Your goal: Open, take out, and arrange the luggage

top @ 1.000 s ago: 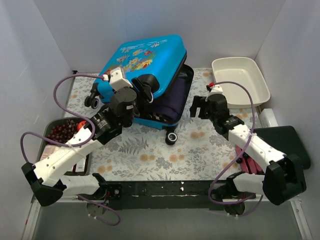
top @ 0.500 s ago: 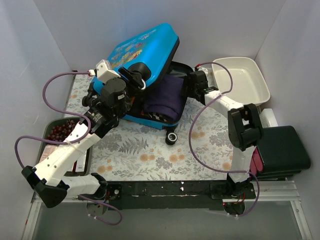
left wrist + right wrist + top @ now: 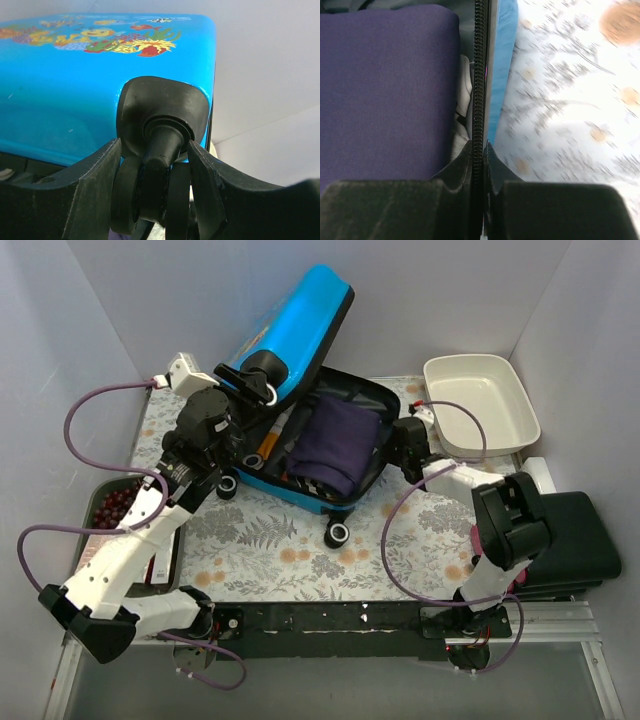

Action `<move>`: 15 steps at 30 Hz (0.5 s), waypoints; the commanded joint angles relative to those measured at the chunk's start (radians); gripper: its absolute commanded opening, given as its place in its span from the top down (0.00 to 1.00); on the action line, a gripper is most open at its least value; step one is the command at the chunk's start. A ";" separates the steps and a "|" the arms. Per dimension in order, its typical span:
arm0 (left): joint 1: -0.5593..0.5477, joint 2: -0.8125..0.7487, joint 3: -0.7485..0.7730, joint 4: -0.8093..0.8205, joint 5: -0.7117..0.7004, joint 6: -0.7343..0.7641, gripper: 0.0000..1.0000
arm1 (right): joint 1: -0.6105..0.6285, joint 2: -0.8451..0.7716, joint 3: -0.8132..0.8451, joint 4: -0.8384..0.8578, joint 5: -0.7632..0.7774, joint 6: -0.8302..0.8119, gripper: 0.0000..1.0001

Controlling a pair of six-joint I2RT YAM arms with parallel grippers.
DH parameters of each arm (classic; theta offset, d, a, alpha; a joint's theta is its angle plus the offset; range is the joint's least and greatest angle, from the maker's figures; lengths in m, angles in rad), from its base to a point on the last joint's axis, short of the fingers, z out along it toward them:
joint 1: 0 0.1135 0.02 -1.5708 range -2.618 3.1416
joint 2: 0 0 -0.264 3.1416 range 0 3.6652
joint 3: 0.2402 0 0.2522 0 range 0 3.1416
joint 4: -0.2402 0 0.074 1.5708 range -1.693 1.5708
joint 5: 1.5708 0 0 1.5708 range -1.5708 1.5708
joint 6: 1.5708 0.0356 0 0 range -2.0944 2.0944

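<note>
The luggage (image 3: 300, 320) is bright blue with a fish print and lies open on the table, its lid tilted up and back. My left gripper (image 3: 258, 378) is shut on the black wheel (image 3: 150, 185) at the lid's corner, one finger (image 3: 95, 195) on each side of it. The lower shell (image 3: 372, 472) holds a folded purple cloth (image 3: 335, 440) and smaller items. My right gripper (image 3: 394, 447) is shut on the lower shell's right rim, pinching the zipper edge (image 3: 479, 90). The purple cloth (image 3: 385, 85) lies just inside that edge.
A white tub (image 3: 480, 400) stands at the back right. At the left edge is a dark tray (image 3: 95, 540) with red round pieces. A flat black case (image 3: 565, 540) lies at the right. White walls close in three sides.
The left gripper has swung the lid up and back, from partly open to further open. The right arm came in to the lower shell's right rim and its jaws closed on it.
</note>
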 commanded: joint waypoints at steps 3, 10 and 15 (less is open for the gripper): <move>0.071 -0.037 0.037 -0.133 -0.138 -0.040 1.00 | -0.005 -0.362 -0.271 -0.072 -0.036 -0.078 0.99; 0.078 -0.043 0.027 -0.216 -0.126 -0.109 1.00 | -0.006 -0.820 -0.520 -0.219 0.061 -0.079 0.99; 0.080 -0.109 -0.048 -0.301 -0.143 -0.249 1.00 | -0.005 -1.047 -0.485 -0.483 0.140 -0.122 0.99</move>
